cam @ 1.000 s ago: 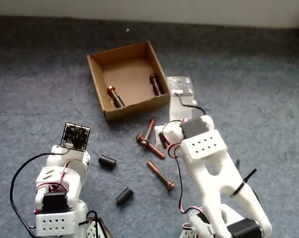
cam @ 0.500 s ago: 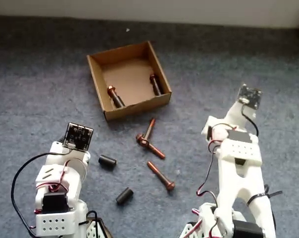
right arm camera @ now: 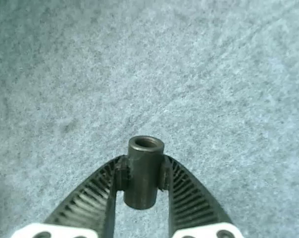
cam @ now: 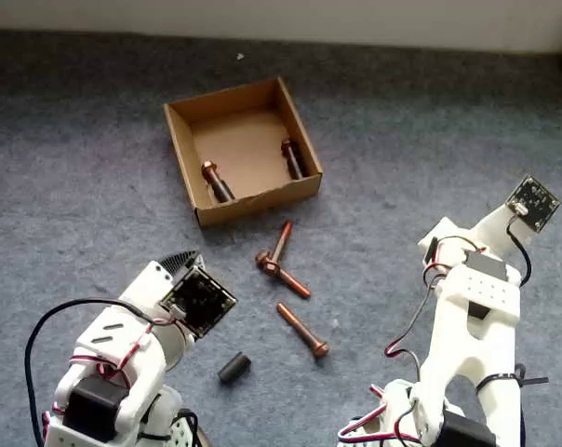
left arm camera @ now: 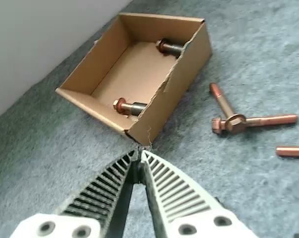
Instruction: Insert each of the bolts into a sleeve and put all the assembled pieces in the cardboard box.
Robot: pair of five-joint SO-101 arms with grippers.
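We have two sleeved bolts (cam: 216, 183) in the brown cardboard box (cam: 253, 201); three loose copper bolts (cam: 302, 329) lie ahead of our clenched left gripper (left arm camera: 140, 154); the right gripper (right arm camera: 142, 164) grasps a black cylindrical sleeve (right arm camera: 143, 174).

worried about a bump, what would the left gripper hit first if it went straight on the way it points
Probably the near corner of the cardboard box: the shut left gripper points its tips at it. Tilted down, it might touch the carpet just before; depth is unclear.
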